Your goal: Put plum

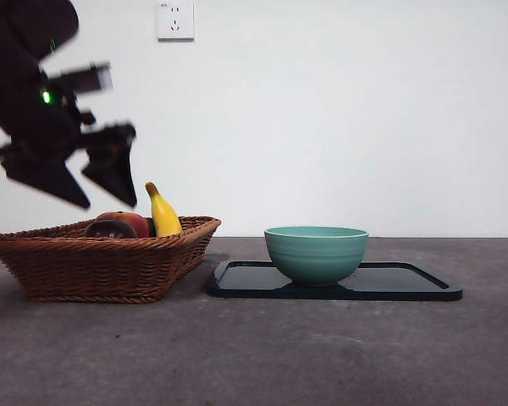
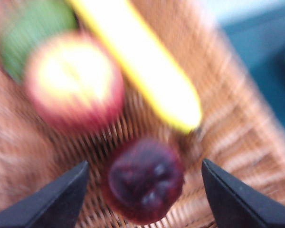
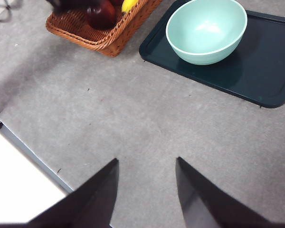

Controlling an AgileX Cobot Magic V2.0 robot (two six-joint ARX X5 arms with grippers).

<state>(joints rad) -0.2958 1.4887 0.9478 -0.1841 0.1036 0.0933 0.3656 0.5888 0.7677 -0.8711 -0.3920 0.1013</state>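
The plum (image 2: 145,185) is seen lying on the floor of the wicker basket (image 1: 102,262), at the left of the desk (image 1: 322,355). Beside it in the basket lie a red-orange fruit (image 2: 73,83) and a banana (image 2: 147,66). The left gripper (image 1: 97,182) is held above the basket, its jaws spread wide and empty; in the blurred left wrist view the plum sits between the two jaw tips, touched by neither. To the right of the basket a teal bowl (image 1: 316,252) stands on a dark tray (image 1: 406,283). The right gripper (image 3: 147,166) is held open and empty over bare desk, well apart from the basket.
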